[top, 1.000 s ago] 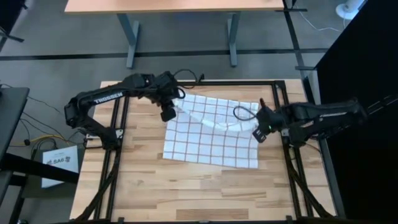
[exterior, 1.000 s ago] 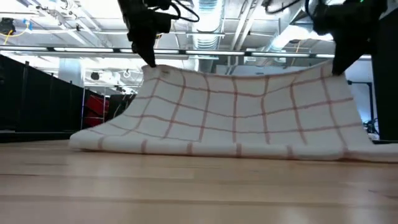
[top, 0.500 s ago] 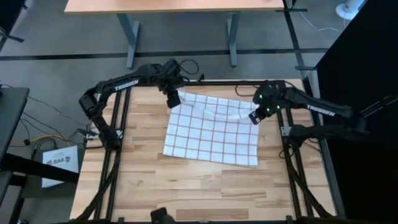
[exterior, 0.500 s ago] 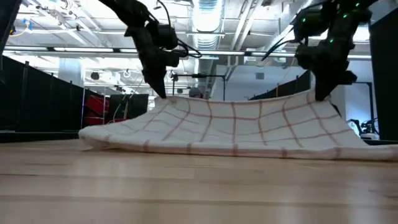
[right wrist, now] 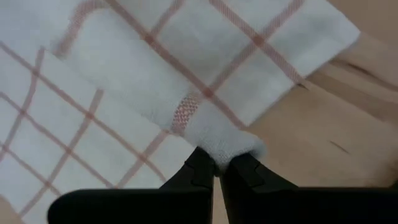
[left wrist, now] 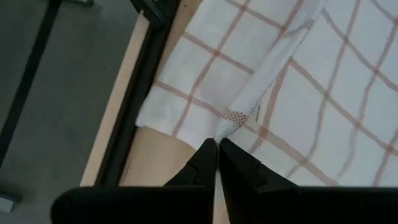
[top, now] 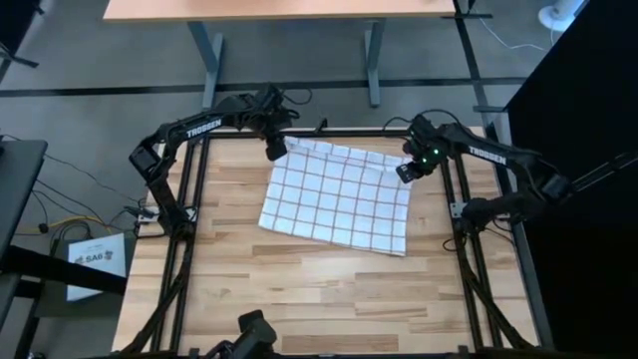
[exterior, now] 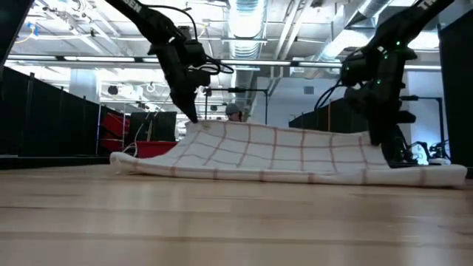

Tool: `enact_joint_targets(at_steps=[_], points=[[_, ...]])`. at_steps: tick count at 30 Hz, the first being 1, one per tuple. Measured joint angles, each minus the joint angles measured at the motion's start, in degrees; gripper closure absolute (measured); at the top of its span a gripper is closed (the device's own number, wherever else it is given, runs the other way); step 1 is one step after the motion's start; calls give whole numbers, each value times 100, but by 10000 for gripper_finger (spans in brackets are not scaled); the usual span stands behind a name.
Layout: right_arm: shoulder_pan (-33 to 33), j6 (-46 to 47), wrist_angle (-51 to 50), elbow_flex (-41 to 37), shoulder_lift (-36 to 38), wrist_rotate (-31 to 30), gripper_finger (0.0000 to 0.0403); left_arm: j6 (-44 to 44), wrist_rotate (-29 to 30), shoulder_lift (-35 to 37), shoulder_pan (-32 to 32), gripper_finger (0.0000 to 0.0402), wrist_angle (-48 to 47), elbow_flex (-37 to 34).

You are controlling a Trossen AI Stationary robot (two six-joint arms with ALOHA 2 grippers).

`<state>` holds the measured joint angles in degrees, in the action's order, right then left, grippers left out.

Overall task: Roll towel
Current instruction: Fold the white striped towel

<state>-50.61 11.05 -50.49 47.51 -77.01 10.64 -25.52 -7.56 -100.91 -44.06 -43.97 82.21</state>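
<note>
The towel (top: 337, 194) lies spread in the upper middle of the overhead frame, the 2 ends of its folded-over edge pinched by the left gripper (top: 275, 150) and right gripper (top: 407, 172). Best lower both evenly, keeping that edge straight before rolling.

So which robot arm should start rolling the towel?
Probably neither alone: left pincer and right pincer each pinch an end of the towel's folded-over edge, so both look equally placed.
</note>
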Motion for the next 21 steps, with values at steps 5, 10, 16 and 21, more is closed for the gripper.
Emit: enact_joint_targets(at_steps=[5, 10, 16, 21], points=[[-228, 40, 332, 3, -152, 9, 345, -7, 16, -2, -119, 360, 184, 0], [-476, 91, 661, 7, -296, 13, 290, -15, 32, -2, -239, 317, 365, 0], [-465, -80, 639, 9, -26, -15, 247, 64, 207, 1, -238, 279, 122, 0], [-128, -299, 1036, 23, 158, -67, 248, -142, 166, -55, -39, 277, -8, 2]])
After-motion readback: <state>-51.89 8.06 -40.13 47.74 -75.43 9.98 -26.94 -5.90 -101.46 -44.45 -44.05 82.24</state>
